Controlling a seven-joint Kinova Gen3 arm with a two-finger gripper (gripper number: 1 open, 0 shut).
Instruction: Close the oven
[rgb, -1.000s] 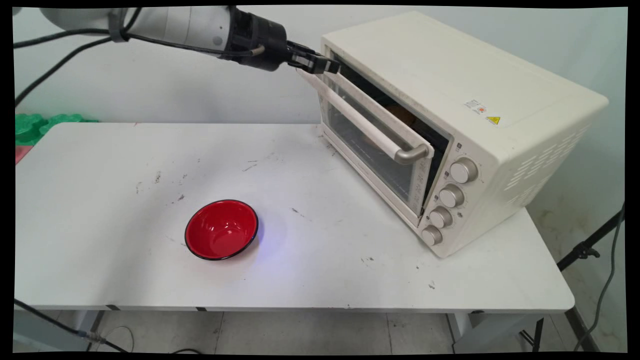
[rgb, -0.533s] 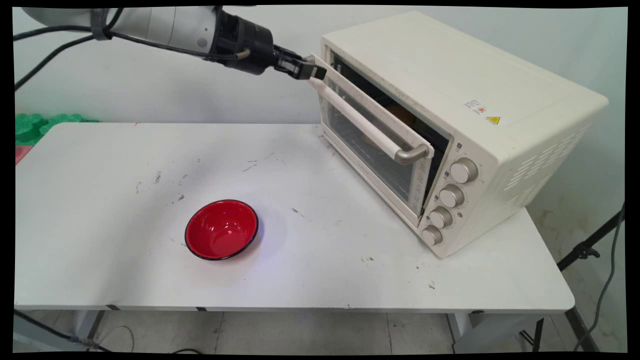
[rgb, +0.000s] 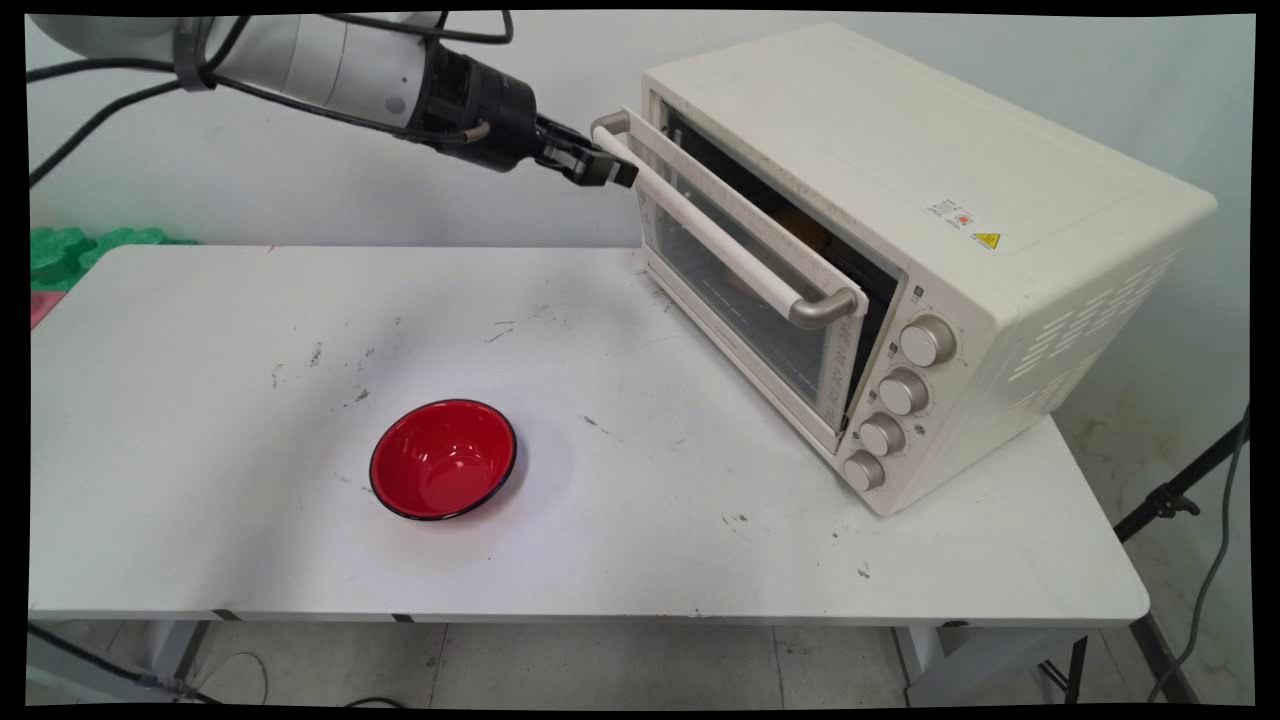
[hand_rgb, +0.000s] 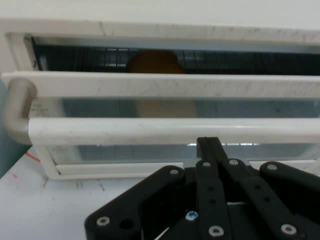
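1. Tightly closed, gripper (rgb: 612, 170) (hand_rgb: 210, 142): fingers (hand_rgb: 210, 152) pressed together into one narrow black tip, nothing gripped between them.
2. Tip held just beside the far end of the oven door's handle (rgb: 720, 240) (hand_rgb: 150, 131), near its curved bracket; in the hand view, set in front of the bar's lower edge. Cannot tell whether touching or barely apart.
3. Handle: a long pale bar with its long axis parallel to the door's top edge. In the main view, slanting from upper left by the gripper down to lower right toward the knobs; in the hand view, lying level across the picture.
4. Door (rgb: 745, 300) ajar: top edge tilted out from the body, bottom edge close against it, a dark gap open along the top. Glass pane facing left and toward the table's near side.
5. Through that gap and the glass, a brown rounded thing (hand_rgb: 154, 62) (rgb: 812, 232) inside on a wire rack; cannot tell what.
6. Oven (rgb: 900, 150), cream, standing on the right part of the white table (rgb: 200, 450), turned at an angle, four knobs (rgb: 927, 341) in a column at the front's near end.
7. Red bowl (rgb: 443, 459) with a dark rim, upright on the table, well apart from oven and gripper, toward the near side.
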